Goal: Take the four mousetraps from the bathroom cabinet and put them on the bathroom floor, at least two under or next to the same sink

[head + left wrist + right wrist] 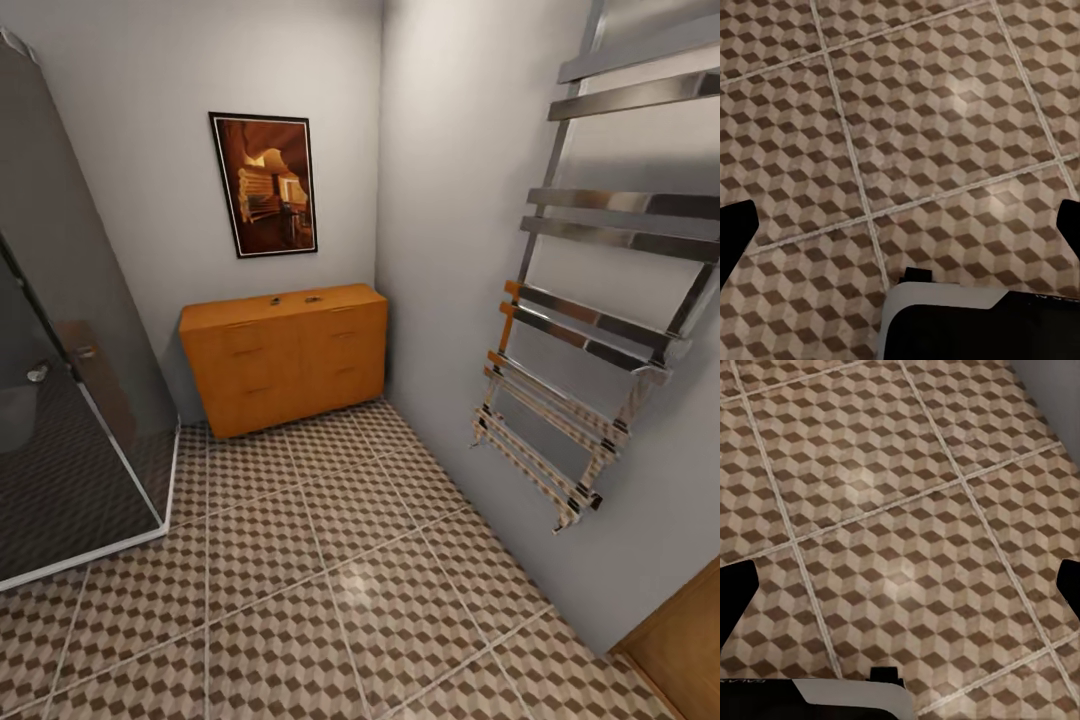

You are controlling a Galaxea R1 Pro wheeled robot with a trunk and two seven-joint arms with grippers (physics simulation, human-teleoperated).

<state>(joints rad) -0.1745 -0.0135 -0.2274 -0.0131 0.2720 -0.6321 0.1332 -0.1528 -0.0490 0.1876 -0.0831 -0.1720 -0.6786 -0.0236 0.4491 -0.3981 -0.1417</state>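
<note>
The orange-brown cabinet [285,355] stands against the far wall in the corner, its drawers shut. Two small dark items lie on its top, one [275,299] beside the other [313,297]; they look like mousetraps but are too small to make out. The cube-patterned bathroom floor [330,580] stretches from me to the cabinet. Over bare tiles [907,112], my left gripper [900,225] hangs open with its black fingertips [735,229] far apart. My right gripper [900,585] is likewise open above the floor [892,487], holding nothing. The bathroom sink is out of view.
A dark glass shower enclosure [70,400] fills the left side. A chrome towel rail [600,330] juts from the right wall. A framed picture [263,185] hangs above the cabinet. A wooden door edge [685,640] shows at the lower right.
</note>
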